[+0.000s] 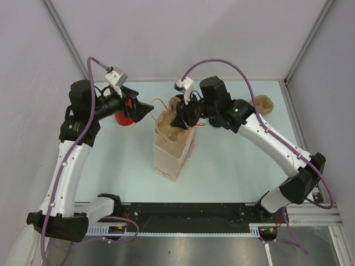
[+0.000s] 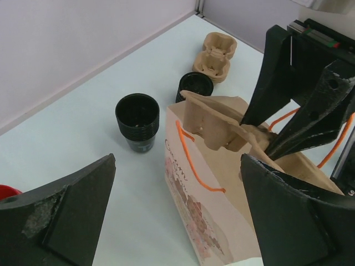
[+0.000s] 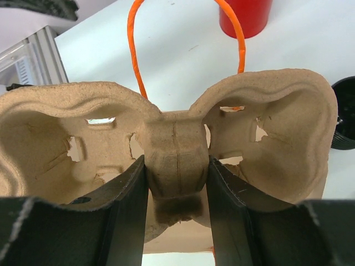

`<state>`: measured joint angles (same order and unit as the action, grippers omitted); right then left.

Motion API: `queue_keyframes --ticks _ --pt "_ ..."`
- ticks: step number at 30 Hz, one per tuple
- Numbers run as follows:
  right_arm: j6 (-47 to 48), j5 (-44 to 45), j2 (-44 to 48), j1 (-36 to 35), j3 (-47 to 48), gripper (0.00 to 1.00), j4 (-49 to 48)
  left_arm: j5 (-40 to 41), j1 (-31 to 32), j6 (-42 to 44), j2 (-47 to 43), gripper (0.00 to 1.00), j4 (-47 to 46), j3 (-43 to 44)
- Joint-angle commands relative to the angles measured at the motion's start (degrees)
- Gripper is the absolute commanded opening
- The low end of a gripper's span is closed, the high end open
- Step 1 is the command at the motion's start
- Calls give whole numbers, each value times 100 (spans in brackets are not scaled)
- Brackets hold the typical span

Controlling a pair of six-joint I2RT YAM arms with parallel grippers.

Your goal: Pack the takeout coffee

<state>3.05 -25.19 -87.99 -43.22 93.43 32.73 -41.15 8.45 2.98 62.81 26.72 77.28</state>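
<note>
The takeout coffee, a black cup [image 2: 137,119], stands on the table behind the paper bag [image 2: 194,210]. It is hidden under the arms in the top view. My right gripper [image 3: 177,166] is shut on the centre post of a brown cardboard cup carrier [image 3: 266,138] and holds it tilted in the mouth of the bag [image 1: 175,152]. My left gripper [image 2: 177,163] is open and empty. It hovers left of the bag, beside the red cup [image 1: 125,116].
A squatter black round piece [image 2: 195,86] sits behind the carrier. A stack of spare carriers [image 2: 213,55] lies at the back right [image 1: 265,103]. The bag's orange handles [image 3: 133,50] stick up. Walls close in the back and sides.
</note>
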Motion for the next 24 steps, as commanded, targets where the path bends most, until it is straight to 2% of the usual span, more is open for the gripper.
queue_keyframes --ticks 1,5,9,14,17,22,24 --pt "178 435 -17 -55 -53 5 67 -219 131 62 -5 99 -62 33" --pt "301 541 -8 -72 -79 5 119 -157 175 149 30 93 8 -2" --pt "380 594 1 -99 -105 4 137 -104 227 238 65 91 53 16" --pt "442 515 9 -160 -97 4 172 -191 245 220 179 100 35 103" --pt "468 489 18 -230 -53 4 198 -393 263 115 258 99 -53 191" --pt "495 471 9 -292 -61 3 207 -219 500 211 531 99 61 367" --pt "521 480 27 -283 -70 3 216 -184 596 212 583 97 53 367"
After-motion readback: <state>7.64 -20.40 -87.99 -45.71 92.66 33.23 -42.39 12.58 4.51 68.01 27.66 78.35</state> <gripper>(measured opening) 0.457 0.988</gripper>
